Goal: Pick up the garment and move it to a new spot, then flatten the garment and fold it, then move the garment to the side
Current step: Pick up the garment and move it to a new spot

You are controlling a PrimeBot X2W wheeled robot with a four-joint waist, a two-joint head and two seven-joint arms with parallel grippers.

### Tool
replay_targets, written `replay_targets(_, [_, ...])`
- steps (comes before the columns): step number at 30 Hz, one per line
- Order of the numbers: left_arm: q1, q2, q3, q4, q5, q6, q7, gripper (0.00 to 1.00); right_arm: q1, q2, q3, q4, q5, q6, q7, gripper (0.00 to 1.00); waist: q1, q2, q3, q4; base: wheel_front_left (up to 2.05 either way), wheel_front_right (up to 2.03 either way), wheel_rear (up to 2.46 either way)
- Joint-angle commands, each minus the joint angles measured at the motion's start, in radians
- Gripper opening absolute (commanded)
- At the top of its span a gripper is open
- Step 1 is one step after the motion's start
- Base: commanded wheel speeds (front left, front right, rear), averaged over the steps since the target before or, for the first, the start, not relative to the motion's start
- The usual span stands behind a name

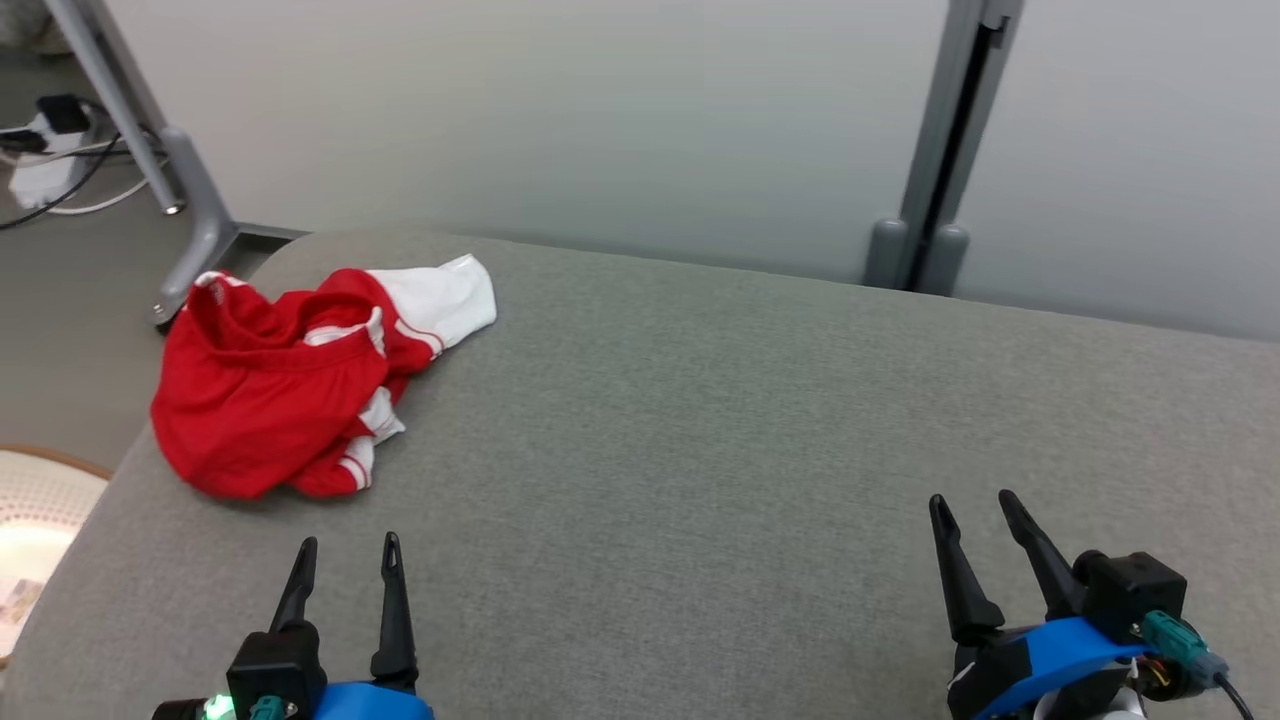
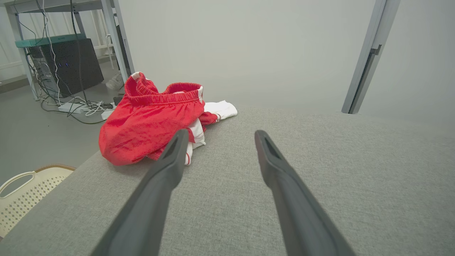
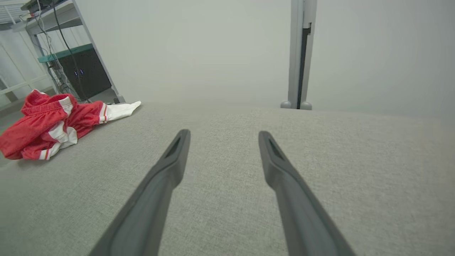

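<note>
Your left claw (image 1: 349,545) and right claw (image 1: 971,500) stand open, empty. The crumpled red-and-white cloth shorts (image 1: 270,400), at the far-left corner of the grey fabric bench (image 1: 700,420), look light and limp: pinch the waistband (image 2: 163,97).

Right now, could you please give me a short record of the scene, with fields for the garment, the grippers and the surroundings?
garment: red and white, crumpled in a heap, neither flattened nor folded
place: far left corner of the grey surface, close to its edge
left gripper: open, empty, apart from the garment, the nearer of the two to it
right gripper: open, empty, over bare surface at the right
basket: pale, perforated, beside the surface on the left
stage: garment not yet picked up
</note>
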Motion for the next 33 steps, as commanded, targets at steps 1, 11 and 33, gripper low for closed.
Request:
replay_targets(1, [-0.007,0.004,0.005,0.001,0.0,0.008,-0.007,1.0,-0.01,-0.005,0.004,-0.002,0.003,0.003,-0.007,1.0,0.0,0.0,0.022,0.044,0.0,0.0,0.0])
replay_targets(11, [0.013,0.009,0.007,0.002,-0.007,0.022,-0.01,1.0,-0.014,-0.005,0.021,0.004,-0.006,0.002,-0.004,1.0,0.0,0.0,0.024,0.177,0.0,0.0,0.0])
replay_targets(33, [-0.168,0.103,0.126,-0.136,-0.15,-0.038,0.111,1.0,-0.039,-0.005,0.022,-0.035,-0.018,0.003,0.007,1.0,0.0,0.0,0.104,0.145,0.0,0.0,0.0])
